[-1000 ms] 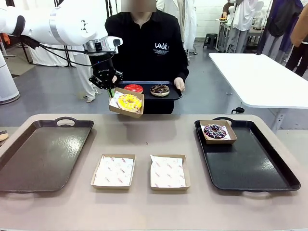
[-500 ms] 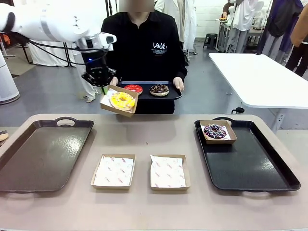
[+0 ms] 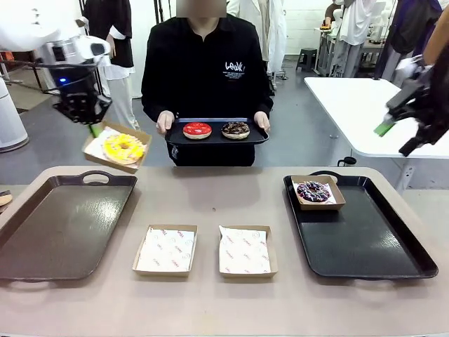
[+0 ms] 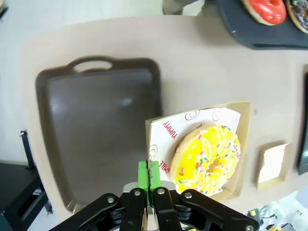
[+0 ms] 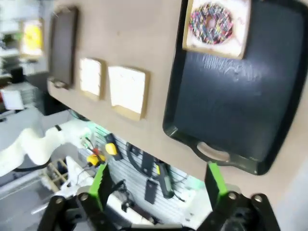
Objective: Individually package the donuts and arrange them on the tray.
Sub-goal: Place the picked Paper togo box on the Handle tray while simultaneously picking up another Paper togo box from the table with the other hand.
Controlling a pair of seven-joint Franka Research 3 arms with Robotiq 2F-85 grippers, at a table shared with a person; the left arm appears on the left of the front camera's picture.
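My left gripper is shut on the edge of a paper-lined cardboard box that holds the yellow sprinkled donut, in the air over the far end of the brown tray. In the left wrist view the pads pinch the box rim beside the yellow donut. The person holds a small black tray with the red donut and the chocolate donut. The purple sprinkled donut sits boxed on the black tray. High at the right, my right gripper is open and holds nothing.
Two empty lined boxes lie side by side at the table's near middle. A white table stands behind on the right. From above, the right wrist view shows the black tray, the purple donut and the empty boxes.
My left gripper has carried the boxed yellow donut leftward, from in front of the person to above the brown tray's far end. My right gripper has come into the front view at the right.
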